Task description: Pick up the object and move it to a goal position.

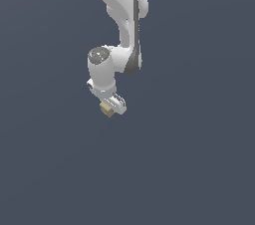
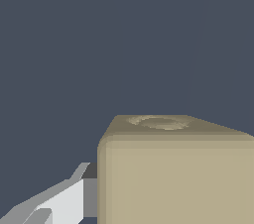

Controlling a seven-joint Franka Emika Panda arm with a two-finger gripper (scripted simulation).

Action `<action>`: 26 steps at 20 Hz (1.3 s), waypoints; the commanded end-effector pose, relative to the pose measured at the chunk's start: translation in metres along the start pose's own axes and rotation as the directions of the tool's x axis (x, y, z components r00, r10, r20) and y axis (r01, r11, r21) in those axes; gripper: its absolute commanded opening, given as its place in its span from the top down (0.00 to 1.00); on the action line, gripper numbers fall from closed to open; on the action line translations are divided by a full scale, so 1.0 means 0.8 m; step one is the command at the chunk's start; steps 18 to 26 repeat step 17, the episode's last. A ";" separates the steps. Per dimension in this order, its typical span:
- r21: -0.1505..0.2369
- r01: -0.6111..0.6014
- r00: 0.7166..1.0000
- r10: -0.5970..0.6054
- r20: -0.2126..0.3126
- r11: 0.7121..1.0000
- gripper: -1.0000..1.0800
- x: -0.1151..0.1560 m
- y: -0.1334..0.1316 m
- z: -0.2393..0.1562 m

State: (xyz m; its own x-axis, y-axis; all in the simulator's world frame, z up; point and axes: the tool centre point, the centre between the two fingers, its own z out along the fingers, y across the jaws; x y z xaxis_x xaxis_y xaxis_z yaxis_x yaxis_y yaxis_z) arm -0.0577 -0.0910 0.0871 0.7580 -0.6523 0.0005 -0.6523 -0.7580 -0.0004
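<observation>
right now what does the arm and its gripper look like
The arm is glossy white with rounded links, a dark grey strip down its side and a grey round joint cap. The gripper is white and blocky; its finger is white with grey shading. No cables show.

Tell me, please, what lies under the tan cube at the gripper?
Under the tan cube only plain dark grey ground shows; nothing else appears there. The gripper shows only one finger beside the cube, so its grip is not clear. Whether the cube touches the ground cannot be told.

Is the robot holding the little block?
Seems so: the block sits at the gripper tip, with one finger against its side.
</observation>
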 end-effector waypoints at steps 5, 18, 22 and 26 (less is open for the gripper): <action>0.000 0.000 1.000 0.000 0.000 1.000 1.00 0.058 0.015 -0.035; -0.001 0.000 1.000 0.000 0.000 1.000 1.00 0.096 0.022 -0.056; -0.001 0.000 1.000 0.000 0.000 1.000 1.00 0.096 0.022 -0.056; -0.001 0.000 1.000 0.000 0.000 1.000 1.00 0.096 0.022 -0.056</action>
